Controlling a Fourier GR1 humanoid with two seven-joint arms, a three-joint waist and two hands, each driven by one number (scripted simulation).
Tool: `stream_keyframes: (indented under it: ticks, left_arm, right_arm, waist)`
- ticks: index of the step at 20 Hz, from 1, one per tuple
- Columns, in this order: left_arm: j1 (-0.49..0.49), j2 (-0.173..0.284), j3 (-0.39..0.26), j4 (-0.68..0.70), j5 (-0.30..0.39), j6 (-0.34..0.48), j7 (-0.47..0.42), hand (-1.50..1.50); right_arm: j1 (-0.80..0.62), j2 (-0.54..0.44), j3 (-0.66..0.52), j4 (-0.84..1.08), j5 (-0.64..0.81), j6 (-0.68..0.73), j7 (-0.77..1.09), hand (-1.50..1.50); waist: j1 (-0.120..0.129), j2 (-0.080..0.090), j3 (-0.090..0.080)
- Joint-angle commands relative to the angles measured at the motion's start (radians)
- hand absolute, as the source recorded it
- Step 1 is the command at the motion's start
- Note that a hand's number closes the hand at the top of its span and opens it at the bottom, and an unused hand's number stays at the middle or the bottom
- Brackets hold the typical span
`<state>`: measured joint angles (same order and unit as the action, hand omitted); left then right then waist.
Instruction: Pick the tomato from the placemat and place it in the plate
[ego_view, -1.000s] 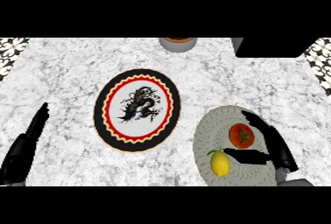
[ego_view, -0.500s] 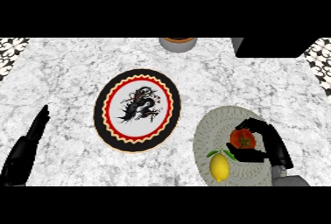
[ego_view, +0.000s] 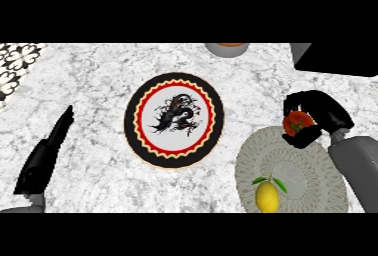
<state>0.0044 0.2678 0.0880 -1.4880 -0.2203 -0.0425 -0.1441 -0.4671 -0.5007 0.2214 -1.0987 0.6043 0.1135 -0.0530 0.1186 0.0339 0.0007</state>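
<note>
My right hand (ego_view: 325, 116) is curled round the red tomato (ego_view: 297, 122), fingers and thumb on either side of it. The tomato sits at the far rim of the grey-green placemat (ego_view: 295, 165), at the right of the head view. Whether it touches the rim I cannot tell. The round plate (ego_view: 173, 120), black and red with a dragon in its middle, lies at the centre with nothing on it. At the lower left my left hand (ego_view: 46, 159) rests on the counter, open, with straight fingers pointing away from me.
A yellow lemon (ego_view: 267, 196) with green leaves lies on the placemat's near part. A grey bowl (ego_view: 229, 48) stands at the far edge, a black object (ego_view: 336, 57) at the far right. A patterned surface (ego_view: 15, 67) borders the counter's far left.
My right hand with the tomato has moved from the placemat's middle to its far rim. The left hand has barely moved.
</note>
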Motion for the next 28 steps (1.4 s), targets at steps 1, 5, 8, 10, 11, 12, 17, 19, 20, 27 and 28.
stream_keyframes:
  ticks: [1, 5, 8, 10, 11, 12, 17, 19, 20, 27, 28]
  left_arm:
    - [-0.031, -0.006, -0.025, 0.006, -0.022, 0.001, 0.011, 0.00]
    - [-0.031, 0.006, 0.004, -0.012, 0.004, -0.009, 0.056, 0.00]
    - [-0.021, -0.010, 0.006, 0.026, -0.015, 0.020, 0.022, 0.00]
    - [0.009, -0.009, 0.010, 0.002, -0.027, 0.035, 0.030, 0.00]
    - [0.001, 0.014, 0.037, -0.012, 0.004, 0.010, 0.037, 0.00]
    - [0.028, 0.007, 0.039, 0.017, 0.017, -0.001, 0.001, 0.00]
    - [0.049, 0.009, 0.042, -0.048, 0.002, 0.015, 0.043, 0.00]
    - [0.074, 0.019, 0.047, -0.075, 0.012, -0.006, 0.058, 0.00]
    - [0.073, -0.001, 0.043, -0.060, 0.001, 0.014, 0.044, 0.00]
    - [0.078, -0.031, 0.043, -0.014, -0.012, 0.031, -0.005, 0.00]
    - [0.089, -0.017, 0.059, 0.024, -0.017, 0.034, -0.044, 0.00]
  right_arm:
    - [-0.212, -0.043, 0.010, 0.170, 0.075, 0.009, -0.097, 1.50]
    - [-0.337, -0.007, -0.058, 0.309, 0.052, -0.088, -0.234, 1.50]
    - [-0.419, 0.002, -0.093, 0.368, 0.055, -0.167, -0.317, 1.50]
    - [-0.465, 0.032, -0.109, 0.388, 0.034, -0.179, -0.381, 1.50]
    - [-0.433, 0.019, -0.131, 0.377, 0.001, -0.193, -0.480, 1.50]
    - [-0.482, 0.046, -0.132, 0.391, -0.003, -0.186, -0.484, 1.50]
    - [-0.534, 0.095, -0.163, 0.407, -0.107, -0.027, -0.636, 1.50]
    - [-0.554, 0.116, -0.158, 0.383, -0.109, 0.007, -0.623, 1.50]
    - [-0.566, 0.141, -0.141, 0.373, -0.094, 0.010, -0.604, 1.50]
    - [-0.592, 0.283, -0.101, 0.304, -0.083, 0.055, -0.485, 1.50]
    - [-0.632, 0.300, -0.112, 0.248, -0.110, 0.100, -0.396, 1.50]
  waist:
    - [0.011, 0.005, 0.003]
    - [-0.017, -0.005, 0.004]
    - [-0.033, -0.006, 0.002]
    - [-0.043, -0.015, 0.002]
    - [-0.056, -0.018, 0.002]
    - [-0.053, -0.017, 0.001]
    - [-0.081, -0.027, 0.000]
    - [-0.094, -0.032, 0.000]
    - [-0.099, -0.032, -0.001]
    - [-0.107, -0.033, -0.001]
    - [-0.112, -0.036, -0.002]
